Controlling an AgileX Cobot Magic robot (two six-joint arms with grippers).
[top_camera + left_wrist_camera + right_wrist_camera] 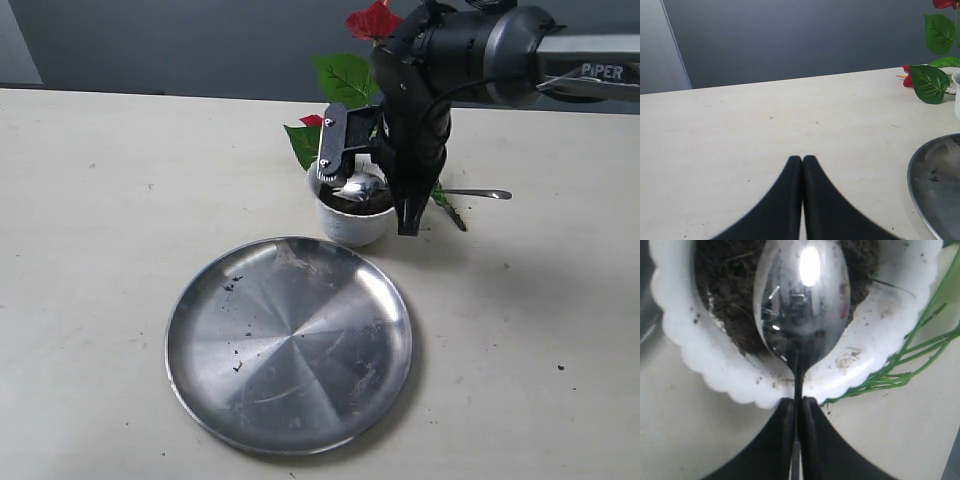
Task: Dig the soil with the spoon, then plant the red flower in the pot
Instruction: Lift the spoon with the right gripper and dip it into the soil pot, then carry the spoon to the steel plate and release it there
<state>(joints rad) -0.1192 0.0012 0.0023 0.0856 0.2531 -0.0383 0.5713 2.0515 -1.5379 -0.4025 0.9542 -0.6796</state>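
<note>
Spoon bowl over the soil in the white pot, behind the steel plate.

The pot (352, 218) holds dark soil (730, 305); the spoon (802, 305) lies over it, its neck pinched by the right fingers (810, 440). The plate (289, 342) carries only a few crumbs. The red flower (372, 20) stands just behind the pot. Only the left wrist view shows the left fingers (790, 200), pressed together above the pale desk (110, 200) before a grey wall.
</note>
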